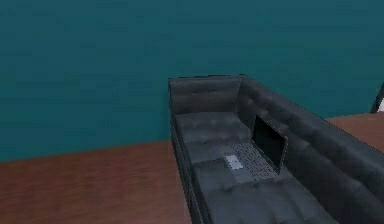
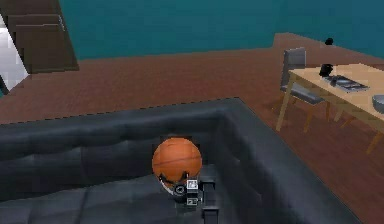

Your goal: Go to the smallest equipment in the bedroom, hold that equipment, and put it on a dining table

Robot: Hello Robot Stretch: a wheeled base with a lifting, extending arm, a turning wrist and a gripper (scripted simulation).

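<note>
Seemingly the fetch is barely half done: the gripper (image 2: 180,187) sits by the orange ball (image 2: 177,158) on the sofa (image 2: 80,150), and I cannot tell whether it holds anything. Carrying the ball to the table (image 2: 318,90), well apart across the floor, remains.
</note>
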